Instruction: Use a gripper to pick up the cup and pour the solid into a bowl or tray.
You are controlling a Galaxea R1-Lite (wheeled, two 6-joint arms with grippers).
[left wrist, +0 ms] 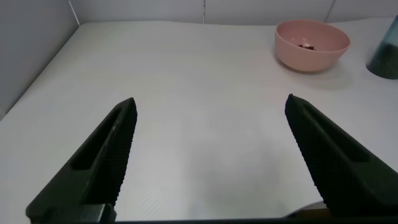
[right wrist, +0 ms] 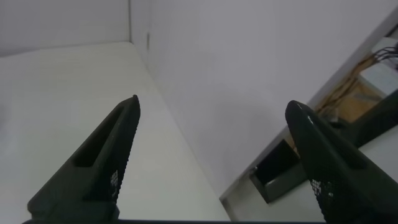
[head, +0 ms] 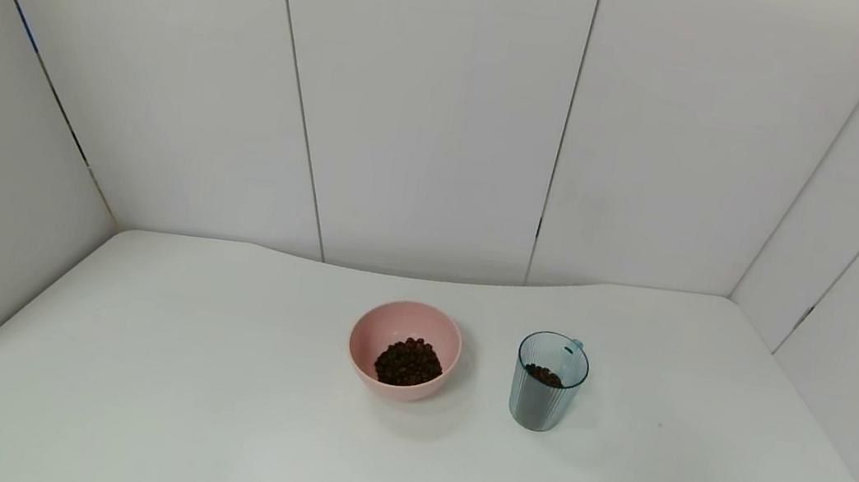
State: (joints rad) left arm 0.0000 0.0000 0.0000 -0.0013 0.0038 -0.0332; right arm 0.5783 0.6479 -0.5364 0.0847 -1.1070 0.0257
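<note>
White wall panels (head: 431, 100) with thin dark seams close in the scene on three sides, and a broad white desk (head: 208, 411) runs from them toward the robot.

On the desk, near its middle, sits the bowl (head: 404, 349), pale pink, round and low. A heap of the solid (head: 408, 362), small dark brown pellets, lies inside it. To the robot's right of the bowl, near it but not touching, stands the cup (head: 548, 382), upright, translucent blue-grey with vertical ribs and a small handle at the far side of its rim. A smaller amount of the same dark pellets shows through its open top. The left wrist view also catches the bowl from the side, with the cup's edge just beyond it at the frame border.

Neither arm appears in the head view. The left hand (left wrist: 208, 158) shows only in its own wrist view: its two black fingers (left wrist: 102, 162) are spread wide apart with nothing between them, low over bare desk and well apart from the bowl and cup. The right hand (right wrist: 211, 158) likewise shows only in its own wrist view, its fingers (right wrist: 99, 162) spread wide and holding nothing; it points along the desk's edge where it meets a wall panel, with some cables (right wrist: 348, 93) beyond, and neither the cup nor the bowl is in its sight.
</note>
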